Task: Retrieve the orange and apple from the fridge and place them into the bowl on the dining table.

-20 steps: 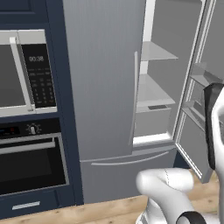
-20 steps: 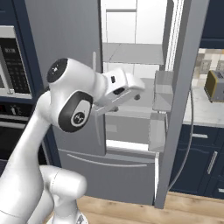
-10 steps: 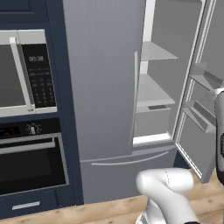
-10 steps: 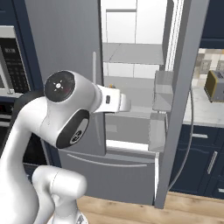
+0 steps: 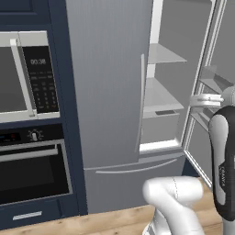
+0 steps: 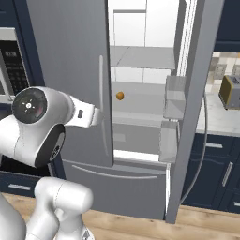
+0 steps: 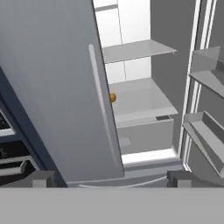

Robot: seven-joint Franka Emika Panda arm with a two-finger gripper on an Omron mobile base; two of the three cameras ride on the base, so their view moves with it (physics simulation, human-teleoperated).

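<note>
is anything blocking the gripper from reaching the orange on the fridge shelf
Partly. The orange sits on the middle shelf just behind the edge of the shut left door, which covers part of it in the hand view. The open gripper is back outside the fridge; the right side stands open.

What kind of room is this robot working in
A home kitchen, it seems: a steel fridge with its right door open, a built-in microwave over an oven in navy cabinets, and a toaster on a counter.
</note>
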